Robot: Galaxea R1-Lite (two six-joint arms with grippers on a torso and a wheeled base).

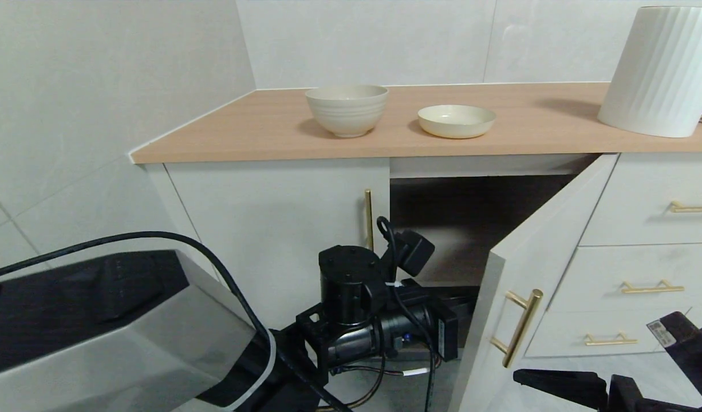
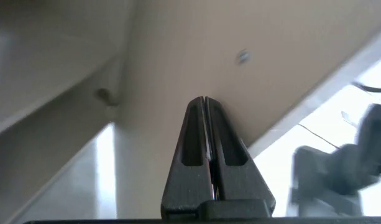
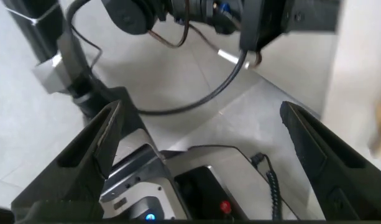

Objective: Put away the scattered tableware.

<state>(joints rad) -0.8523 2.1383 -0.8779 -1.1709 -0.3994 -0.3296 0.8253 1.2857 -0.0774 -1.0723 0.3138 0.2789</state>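
Stock to be stored, listed from your left.

1. Left gripper (image 2: pixel 204 104): fingers pressed flat together with nothing between them, low down inside the open cupboard (image 1: pixel 442 229), close to a pale inner panel.
2. Bowl (image 1: pixel 347 109): cream, deep, ribbed below the rim, upright on the wooden counter (image 1: pixel 242 131). It looks like ceramic or melamine, so judge it stiff, fairly heavy, smooth and liable to chip. Take it by the rim, one finger inside the wall and one outside.
3. Shallow dish (image 1: pixel 456 120): cream, low and wide, just beside the bowl but not touching it. Likely lighter, with a glossy, slippery surface. Its low sloped edge gives little to pinch, so grip the near rim and lift level.
4. Cupboard door (image 1: pixel 534 269): swung open below the dish, with a brass handle.
5. Right gripper (image 3: pixel 199 112): fingers spread wide and empty, hanging low over the floor, well apart from both pieces.

Markings: you see no brand or writing on either piece. A small label (image 1: pixel 660 333) on the right arm is too small to read.
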